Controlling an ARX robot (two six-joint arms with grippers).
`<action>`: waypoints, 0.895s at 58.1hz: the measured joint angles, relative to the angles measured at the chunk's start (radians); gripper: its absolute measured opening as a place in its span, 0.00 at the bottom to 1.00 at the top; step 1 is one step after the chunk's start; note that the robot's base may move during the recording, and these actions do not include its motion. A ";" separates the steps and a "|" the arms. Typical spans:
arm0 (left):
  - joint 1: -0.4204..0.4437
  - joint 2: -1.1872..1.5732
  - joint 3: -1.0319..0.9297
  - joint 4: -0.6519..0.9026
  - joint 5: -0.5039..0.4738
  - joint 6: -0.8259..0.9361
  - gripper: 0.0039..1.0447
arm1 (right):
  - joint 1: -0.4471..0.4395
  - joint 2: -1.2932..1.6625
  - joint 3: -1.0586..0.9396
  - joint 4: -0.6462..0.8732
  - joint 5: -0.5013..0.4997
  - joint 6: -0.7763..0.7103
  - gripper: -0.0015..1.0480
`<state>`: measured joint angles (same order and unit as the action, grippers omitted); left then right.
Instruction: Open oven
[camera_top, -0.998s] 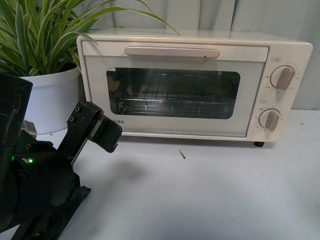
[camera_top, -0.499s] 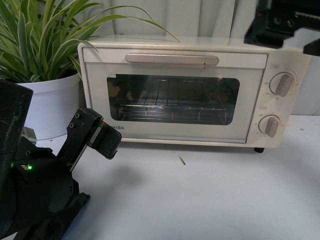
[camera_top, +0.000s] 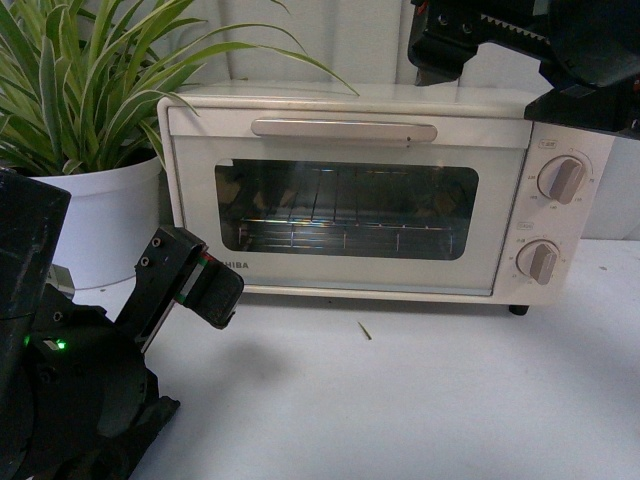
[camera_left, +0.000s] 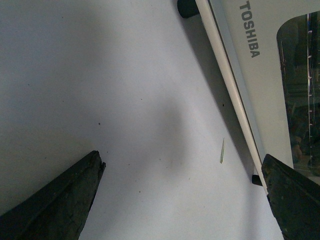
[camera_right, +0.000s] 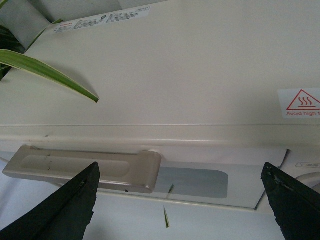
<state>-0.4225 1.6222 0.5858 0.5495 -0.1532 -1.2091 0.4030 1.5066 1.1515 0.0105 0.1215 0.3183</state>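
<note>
The pale grey-white table (camera_top: 400, 400) spreads under the left gripper (camera_left: 182, 162), which hangs low over it with its two black fingers spread wide and nothing between them. Ahead of that gripper, and close to one fingertip, runs the bottom front edge of the cream-white boxy toaster oven (camera_top: 345, 205). Its glass-windowed door is shut.

The right gripper (camera_right: 180, 172) is up above the oven's flat top, near the front edge. Its jaws are also wide apart and empty, clear of the metal. To the far side of the left gripper, beside the oven's wall, stands a leafy plant with green-and-cream striped blades (camera_top: 90, 80) in a round white pot (camera_top: 110, 215).

Below the right gripper lies the long beige bar handle (camera_top: 345, 129). In the right wrist view one end of it falls in the gap between the fingers. A wire rack (camera_top: 340, 228) shows through the glass. Below the right arm, on the oven's panel, sit two round cream knobs, the upper (camera_top: 565, 180) and the lower (camera_top: 543, 262). A thin green sliver (camera_left: 222, 150) lies on the table between the left fingers, just before the door.
</note>
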 joint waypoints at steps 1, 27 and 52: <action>0.000 0.000 0.000 0.000 0.000 0.000 0.94 | 0.000 0.002 0.003 -0.002 0.001 0.003 0.91; 0.003 0.000 0.000 0.003 0.007 -0.002 0.94 | 0.005 0.080 0.072 -0.061 0.001 0.068 0.91; 0.004 0.000 0.000 0.006 0.008 -0.005 0.94 | 0.003 0.119 0.108 -0.110 -0.025 0.114 0.91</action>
<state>-0.4187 1.6218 0.5854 0.5552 -0.1455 -1.2137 0.4065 1.6253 1.2594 -0.0994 0.0963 0.4324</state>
